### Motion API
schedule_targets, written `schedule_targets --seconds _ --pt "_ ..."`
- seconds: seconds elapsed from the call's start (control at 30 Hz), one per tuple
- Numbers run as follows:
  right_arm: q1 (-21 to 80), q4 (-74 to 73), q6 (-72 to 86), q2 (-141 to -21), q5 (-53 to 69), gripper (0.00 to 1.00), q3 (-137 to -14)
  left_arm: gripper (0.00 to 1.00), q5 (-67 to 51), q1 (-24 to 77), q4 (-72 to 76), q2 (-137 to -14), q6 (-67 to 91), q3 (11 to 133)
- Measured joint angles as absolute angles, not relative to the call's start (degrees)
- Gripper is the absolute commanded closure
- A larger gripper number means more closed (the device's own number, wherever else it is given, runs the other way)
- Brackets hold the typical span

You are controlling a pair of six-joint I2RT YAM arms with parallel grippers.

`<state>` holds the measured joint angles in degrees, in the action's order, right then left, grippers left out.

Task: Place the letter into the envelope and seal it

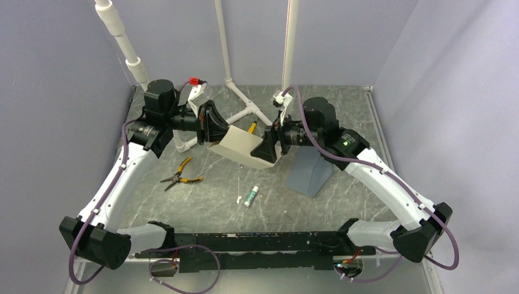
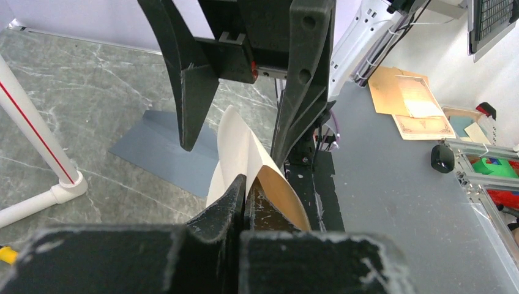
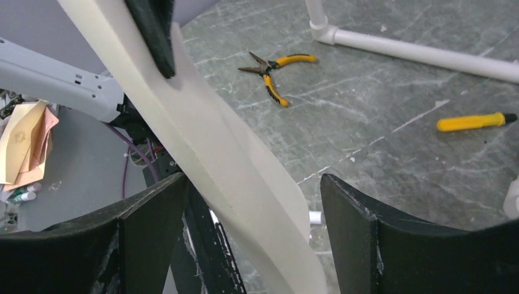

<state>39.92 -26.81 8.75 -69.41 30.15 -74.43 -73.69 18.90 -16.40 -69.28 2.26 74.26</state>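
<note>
Cream outside, tan inside: clamps the curled parchment-like paper letter point(image 2: 235, 153) tight in the left claw point(image 2: 245, 197), aloft. Straddles the far end of its long axis with the right claw point(image 3: 252, 180), spread wide (no grip yet). Beyond, down on the grey marbled surface point(image 2: 92, 92), leaves the slate blue-grey paper envelope point(image 2: 159, 153), nearer the right claw.

1. The table point(image 1: 208, 199) is viewed from high above its near edge, at a distance, facing down and forward.
2. The letter point(image 2: 235, 147) is viewed closely from the left wrist, facing the envelope point(image 2: 156, 150).
3. It is viewed closely from the right wrist, facing the pliers point(image 3: 267, 72).
4. The letter is shared by all three views.
</note>
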Motion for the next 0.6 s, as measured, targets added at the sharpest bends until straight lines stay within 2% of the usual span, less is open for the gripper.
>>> schedule_targets --seconds 0.17,0.33,0.5,0.6 --pt "39.9 -26.4 6.7 -66.3 34.3 0.27 -74.7 0.98 -73.7 18.9 -20.1 -69.1 -1.2 74.3" --pt "39.9 -26.4 4.2 -64.0 40.5 0.49 -76.0 0.98 -74.5 18.9 -23.7 -68.9 -4.3 74.3" --pt "40.0 -26.5 3.3 -64.9 43.9 0.53 -76.8 0.98 -76.0 18.9 -26.0 -68.1 -6.9 74.3" --pt "40.0 -26.6 3.0 -66.0 44.1 0.65 -76.8 0.97 -77.4 18.9 -26.7 -67.7 -8.3 74.3"
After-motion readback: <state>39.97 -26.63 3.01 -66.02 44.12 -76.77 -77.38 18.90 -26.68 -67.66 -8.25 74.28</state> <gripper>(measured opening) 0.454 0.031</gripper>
